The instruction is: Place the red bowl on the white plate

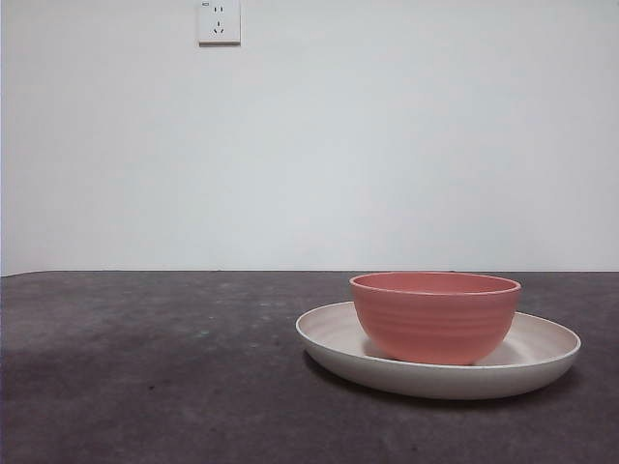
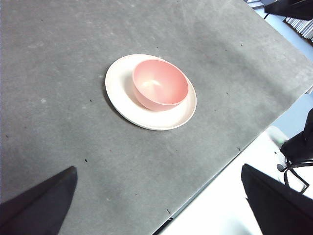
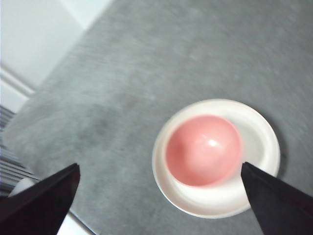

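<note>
In the front view, the red bowl (image 1: 435, 316) stands upright on the white plate (image 1: 329, 333), a little toward the 9 o'clock side of the plate's middle. The plate lies flat on the dark grey table (image 1: 145, 367), toward the 4 o'clock part of the picture. On the pale wall (image 1: 387, 145) behind there is a white socket (image 1: 219, 21) near 11 o'clock. No arm shows in this view.

In the left wrist view, the left gripper (image 2: 161, 205) hangs high above the table, with its two black jaws wide apart and nothing between them. The bowl (image 2: 160, 84) sits inside the plate (image 2: 122, 93), shifted toward one side of it, well apart from the jaws. The inside of the bowl has nothing in it.

In the right wrist view, which is a little blurred, the right gripper (image 3: 161, 200) is also above the table, its jaws spread wide and holding nothing. The bowl (image 3: 203, 150) rests on the plate (image 3: 259, 142) between the two jaw tips but far below them.
</note>
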Tool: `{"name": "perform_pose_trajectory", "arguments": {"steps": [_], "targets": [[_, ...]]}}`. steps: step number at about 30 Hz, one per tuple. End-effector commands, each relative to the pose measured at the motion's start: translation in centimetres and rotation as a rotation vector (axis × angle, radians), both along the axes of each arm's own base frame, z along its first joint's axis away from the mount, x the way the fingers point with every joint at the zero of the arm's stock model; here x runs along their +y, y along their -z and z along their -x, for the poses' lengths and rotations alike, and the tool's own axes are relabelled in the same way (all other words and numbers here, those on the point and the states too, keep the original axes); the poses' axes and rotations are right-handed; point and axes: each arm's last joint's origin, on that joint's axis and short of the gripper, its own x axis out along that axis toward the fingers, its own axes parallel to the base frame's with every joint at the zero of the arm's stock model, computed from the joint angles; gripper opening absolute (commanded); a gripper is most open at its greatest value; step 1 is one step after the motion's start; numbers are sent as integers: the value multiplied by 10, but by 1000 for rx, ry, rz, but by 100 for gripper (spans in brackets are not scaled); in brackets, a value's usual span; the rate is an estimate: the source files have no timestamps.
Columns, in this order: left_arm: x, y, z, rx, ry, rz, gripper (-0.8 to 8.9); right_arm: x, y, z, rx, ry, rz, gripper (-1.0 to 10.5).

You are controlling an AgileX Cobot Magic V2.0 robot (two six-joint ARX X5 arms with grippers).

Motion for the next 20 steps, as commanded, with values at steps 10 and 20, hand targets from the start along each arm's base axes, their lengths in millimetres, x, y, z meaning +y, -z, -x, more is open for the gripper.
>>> {"name": "perform_pose_trajectory", "arguments": {"steps": [10, 20], "targets": [[-1, -3, 0, -10, 7, 8, 591, -7, 34, -67, 241, 96, 39, 551], [-1, -3, 0, -9, 8, 8, 591, -34, 89, -127, 400, 110, 30, 478]]}}
